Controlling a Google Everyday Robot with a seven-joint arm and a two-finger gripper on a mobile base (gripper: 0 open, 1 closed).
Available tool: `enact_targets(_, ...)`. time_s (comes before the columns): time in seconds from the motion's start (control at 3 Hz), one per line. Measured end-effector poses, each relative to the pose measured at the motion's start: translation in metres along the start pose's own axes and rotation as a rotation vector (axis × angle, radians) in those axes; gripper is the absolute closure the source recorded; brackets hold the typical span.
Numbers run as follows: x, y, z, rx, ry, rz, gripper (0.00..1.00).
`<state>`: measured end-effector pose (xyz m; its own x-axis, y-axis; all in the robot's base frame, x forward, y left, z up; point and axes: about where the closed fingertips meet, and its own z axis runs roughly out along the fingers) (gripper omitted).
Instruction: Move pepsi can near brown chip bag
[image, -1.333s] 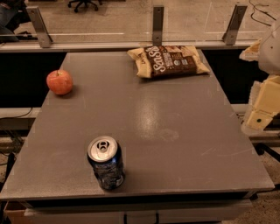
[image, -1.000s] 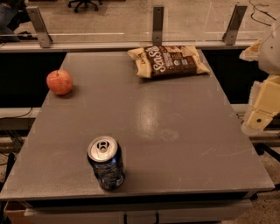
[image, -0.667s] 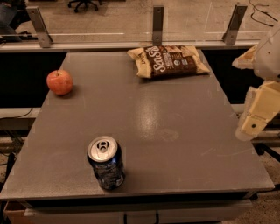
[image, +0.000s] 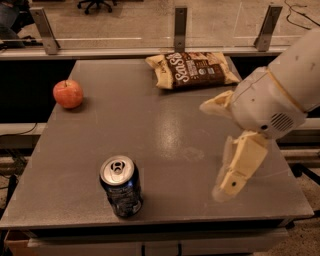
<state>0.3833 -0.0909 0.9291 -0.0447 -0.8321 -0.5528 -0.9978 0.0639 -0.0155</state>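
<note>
Grey and matte, the square table (image: 150, 125) has a dull sheen down its middle and a broad bare stretch between its things. The pepsi can (image: 121, 187) stands upright near the front edge, left of centre. It is a dark blue cylinder with pale markings, and its silver top and pull tab face up. The brown chip bag (image: 192, 70) lies flat and crinkled at the far edge, right of centre, well apart from the can, with white lettering on a dark front and tan-yellow ends. A red apple (image: 68, 93), round and smooth, sits near the left edge, away from both.

Beyond the far edge a clear panel runs along a rail, held by upright metal posts (image: 180, 27).

The gripper (image: 212, 150) hangs over the right part of the table, nearer the bag than the can. It is carried on a smooth white rounded arm (image: 285, 85) that comes in from the right. Its pale yellow fingers (image: 240, 165) are spread wide, one pointing left and one slanting down toward the front edge, with nothing between them.

A moment ago the gripper was out past the right edge; now it is over the tabletop. The can, bag and apple lie where they were.
</note>
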Motion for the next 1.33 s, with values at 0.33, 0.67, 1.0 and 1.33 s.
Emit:
enact_targets(0.33, -0.05, 0.028, 0.039, -0.099, -0.183, -0.062, 0.0)
enact_targets(0.67, -0.093, 0.051, 0.066, -0.161, -0.352, -0.078, 0.0)
enact_targets(1.0, -0.12, 0.064, 0.086, -0.181, -0.473, -0.068, 0.0)
enact_targets(1.33, -0.124, 0.066, 0.104, -0.167, -0.518, -0.047, 0.0)
